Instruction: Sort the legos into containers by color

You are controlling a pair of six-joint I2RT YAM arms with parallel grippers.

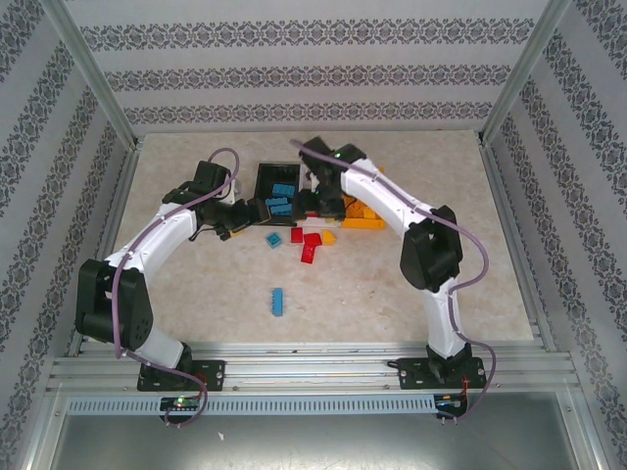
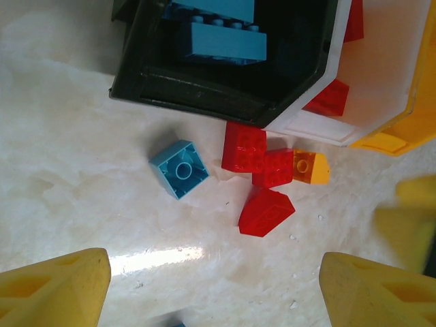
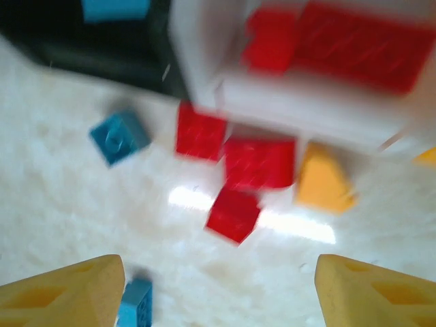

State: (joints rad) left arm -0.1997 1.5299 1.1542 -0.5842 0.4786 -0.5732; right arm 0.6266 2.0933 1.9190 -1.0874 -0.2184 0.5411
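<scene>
Top external, containers: the black bin point(image 1: 266, 174) and the orange-yellow bin point(image 1: 370, 221) are sitting past the middle of the table point(image 1: 216, 313), toward its far edge. The right arm is crossing over the spot between them.
Top external, loose legos: a small cluster point(image 1: 309, 243) is lying just on the near side of the bins, and a long blue brick point(image 1: 279, 302) is lying apart, closer to the near edge.
Left wrist, left gripper point(image 2: 214, 300): its fingers are standing spread and empty, hovering over a square blue brick point(image 2: 179, 168), three red bricks point(image 2: 274, 167) touching one another, and an orange brick point(image 2: 310, 167).
Left wrist, bins: blue pieces are lying in the black bin and red ones in the white bin point(image 2: 327, 131).
Right wrist, right gripper point(image 3: 218, 300): the picture is blurring, yet its fingers are showing spread and empty above that cluster.
Step in hand: sorting is looking partway done, with both grippers free for a pick.
Next move: it is calling for closing on one brick alone, with the red ones crowding each other, then carrying it to the matching bin.
</scene>
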